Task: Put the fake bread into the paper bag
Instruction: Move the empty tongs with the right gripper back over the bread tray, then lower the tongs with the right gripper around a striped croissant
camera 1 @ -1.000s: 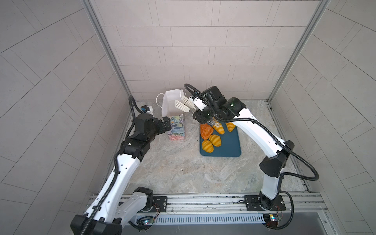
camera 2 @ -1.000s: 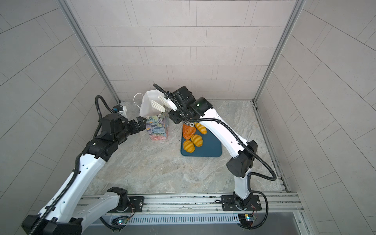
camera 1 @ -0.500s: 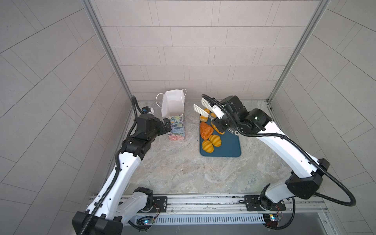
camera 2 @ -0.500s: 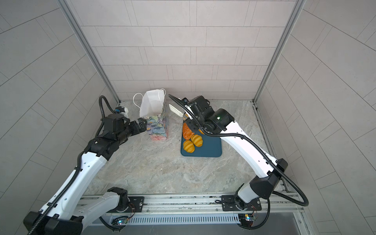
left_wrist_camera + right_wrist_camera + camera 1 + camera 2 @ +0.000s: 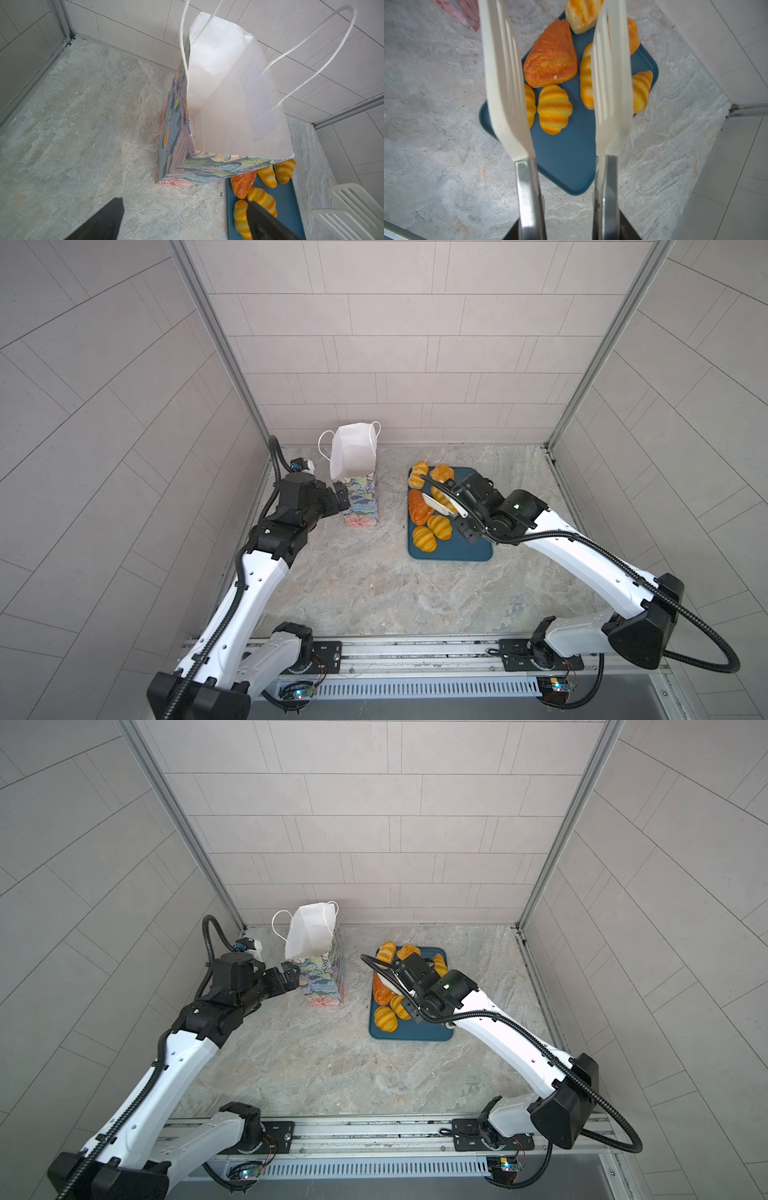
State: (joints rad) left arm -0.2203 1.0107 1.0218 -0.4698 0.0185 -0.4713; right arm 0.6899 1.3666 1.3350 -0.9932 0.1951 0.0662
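I see left gripper (image 5: 184, 202) wide apart, beside bag (image 5: 228, 93) near counter (image 5: 374, 593) back edge. Right gripper (image 5: 462, 515) clamped on tongs (image 5: 504, 83), 2 blades apart over bread (image 5: 554, 108) on tray (image 5: 571, 162).

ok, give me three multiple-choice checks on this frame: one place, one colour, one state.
1. The tongs in the right gripper hang over: A the paper bag; B the tray of fake bread; C bare table.
2. The tray is: A red; B white; C teal-blue.
3. The left gripper is: A shut on a handle; B open, empty; C shut on a roll.
Key: 1 B, blades sit above the pastries in both top views; 2 C, its bare corner shows it; 3 B, fingers wide apart beside the paper bag, nothing between.
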